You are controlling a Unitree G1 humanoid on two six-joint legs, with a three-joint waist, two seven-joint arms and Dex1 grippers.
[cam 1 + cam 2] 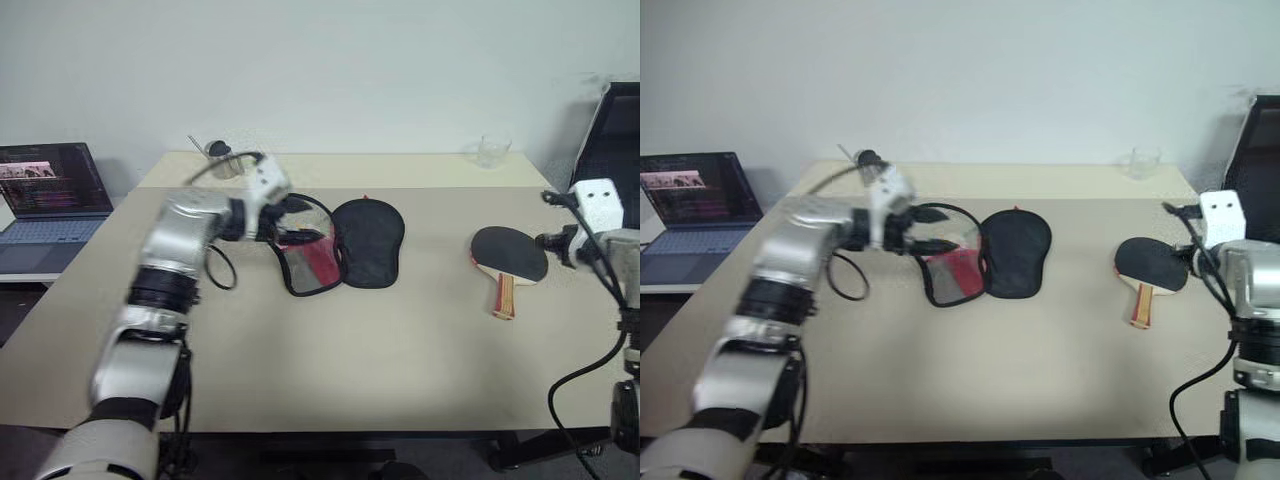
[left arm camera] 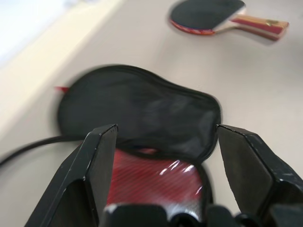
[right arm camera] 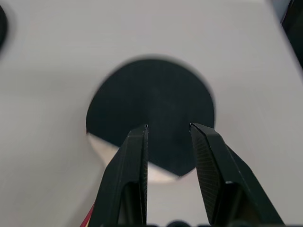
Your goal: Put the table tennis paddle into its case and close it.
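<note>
- The case point(image 1: 345, 243) lies unzipped and spread open near the middle of the table point(image 1: 330, 350). One half shows its black lining point(image 1: 370, 240); the other half, towards the robot's left, shows a red inner panel point(image 1: 312, 262) with a glossy sheen.
- The left gripper point(image 1: 296, 222) is above the red half of the case, at that half's far-left edge. In the left wrist view its two black fingers point(image 2: 97, 170) stand wide apart with nothing between them, and the open case lies below them.
- The table tennis paddle point(image 1: 510, 257) lies flat on the table towards the robot's right, well apart from the case. Its black face is up and its striped handle point(image 1: 504, 297) points towards the table's near edge.
- The right gripper point(image 3: 168, 126) is just beside the paddle, on its right. In the right wrist view the fingers point(image 3: 130, 170) stand a narrow gap apart, aimed at the black rubber face point(image 3: 151, 109), and hold nothing. They do not touch the paddle.
- A clear glass point(image 1: 492, 151) stands at the table's far right edge.
- A laptop point(image 1: 50, 200) sits open on a surface to the left of the table.
</note>
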